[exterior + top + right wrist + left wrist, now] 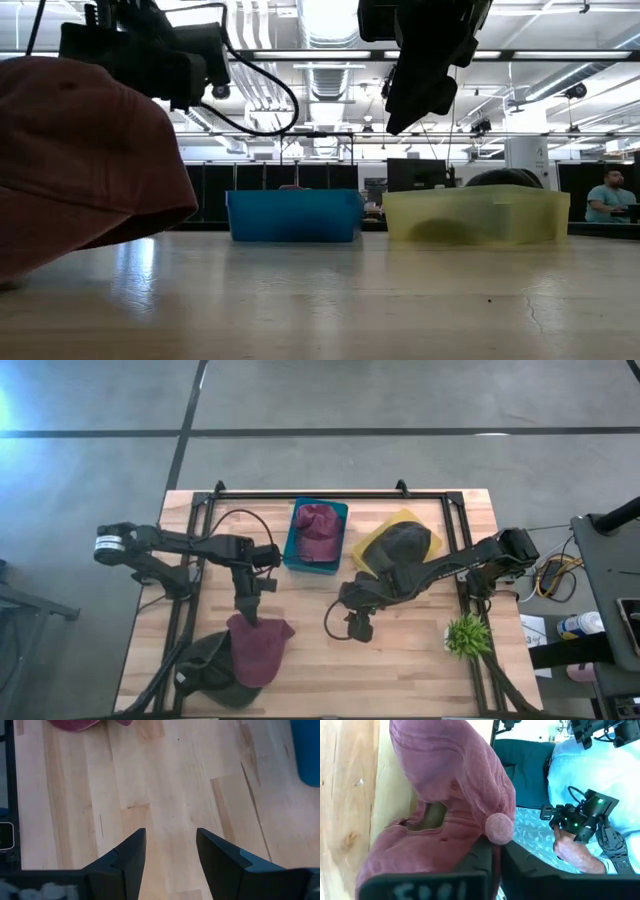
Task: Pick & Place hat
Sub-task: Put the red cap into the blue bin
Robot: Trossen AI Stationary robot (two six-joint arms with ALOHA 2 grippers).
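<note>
A maroon cap (262, 648) is at the near left of the table, partly over a dark green cap (208, 672). It fills the left of the low view (80, 160). My left gripper (246, 612) is shut on it at its far side. My right gripper (358, 626) is open and empty above bare wood (170, 795) at mid-table. A blue bin (318, 536) at the far middle holds another maroon hat. A yellow bin (372, 550) to its right holds a dark hat. My left gripper holds the maroon cap at its crown, right beside the top button (499, 828), pinched between the two fingers (485, 860). The fingers point more sideways than down. The crown cloth is bunched into folds. The cap hangs below the fingers; whether its lower edge (15, 275) touches the table I cannot tell.
A small green plant (466, 634) stands at the near right. A black frame (200, 510) runs round the table. A person holding a device (577, 817) shows beyond the table in the left wrist view. Bare wood lies between the two grippers.
</note>
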